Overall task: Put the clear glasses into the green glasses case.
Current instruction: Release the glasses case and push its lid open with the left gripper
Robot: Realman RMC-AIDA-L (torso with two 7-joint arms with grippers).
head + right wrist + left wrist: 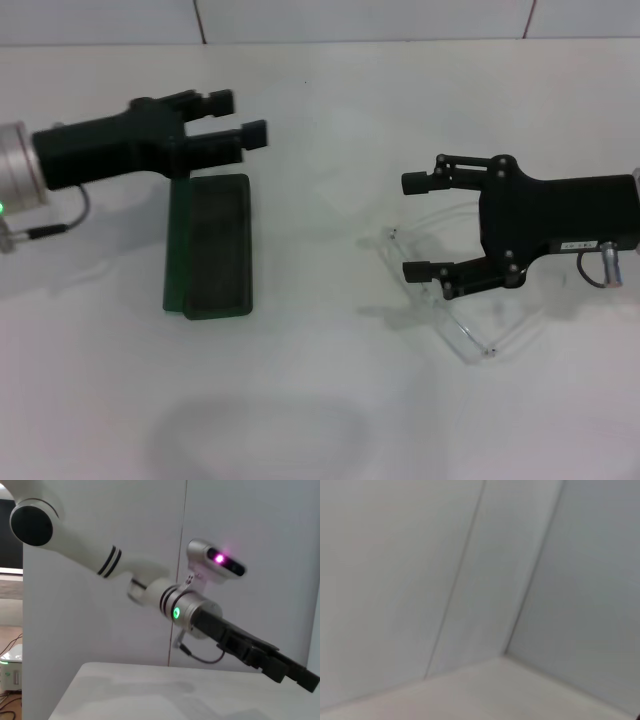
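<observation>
In the head view the green glasses case (210, 247) lies open on the white desk (330, 400), toward the robot's left, with its dark inside turned up and nothing in it. The clear glasses (440, 290) lie on the desk well apart from the case, on the robot's right, so I judge that the task is only at its start: the case is ready, but the glasses are not yet picked up and not yet carried over. The right claw (418, 227) is over the glasses with its two fingers spread wide, one finger beyond the far end of the frame and one above the frame itself; it grips nothing, and whether the fingers touch the plastic I cannot tell. The left claw (240, 117) hangs over the far end of the case, its fingers wide apart and holding nothing; it is on the move. The left wrist view shows only pale wall panels and a corner, and no thing of the task appears in it. The right wrist view looks across the desk (150, 690) at the left arm, whose dark left claw (295, 672) points nearly level over the desk; neither the glasses nor the case can be seen there. What is left, in my judgement, is the whole grasp, the move to the case, and the placing inside.
</observation>
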